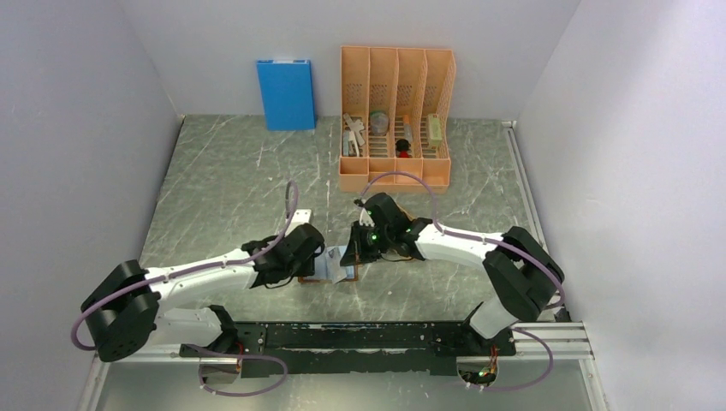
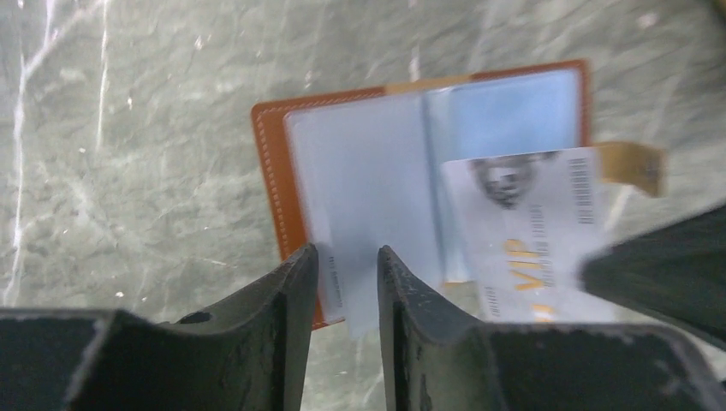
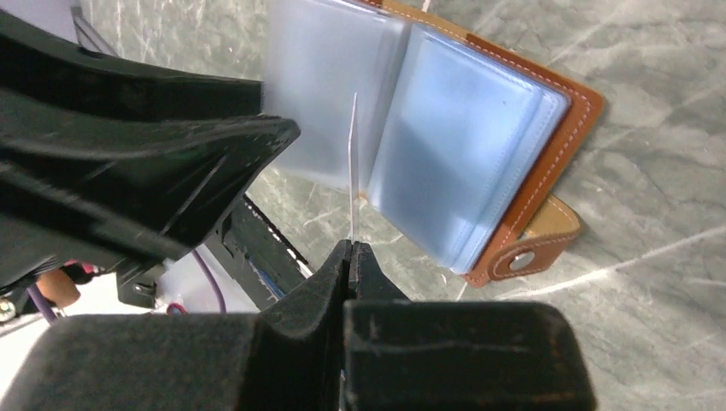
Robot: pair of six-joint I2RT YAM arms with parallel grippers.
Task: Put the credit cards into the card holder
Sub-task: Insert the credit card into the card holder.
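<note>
The brown card holder (image 2: 272, 171) lies open on the marble table, its bluish clear sleeves (image 3: 462, 163) fanned up, and also shows in the top view (image 1: 332, 274). My right gripper (image 3: 351, 244) is shut on a silvery credit card, seen edge-on (image 3: 353, 163), with its far end at the gap between two sleeves. In the left wrist view the card (image 2: 522, 231) shows a face and "VIP" lettering. My left gripper (image 2: 344, 253) is over the holder's near edge, jaws a little apart, with a sleeve page (image 2: 360, 188) showing in the gap. The two grippers (image 1: 321, 257) (image 1: 354, 255) almost meet over the holder.
The holder's snap tab (image 3: 526, 253) sticks out to one side. A tall orange desk organizer (image 1: 396, 116) with small items stands at the back, and a blue box (image 1: 285, 92) leans on the back wall. White walls close in on both sides.
</note>
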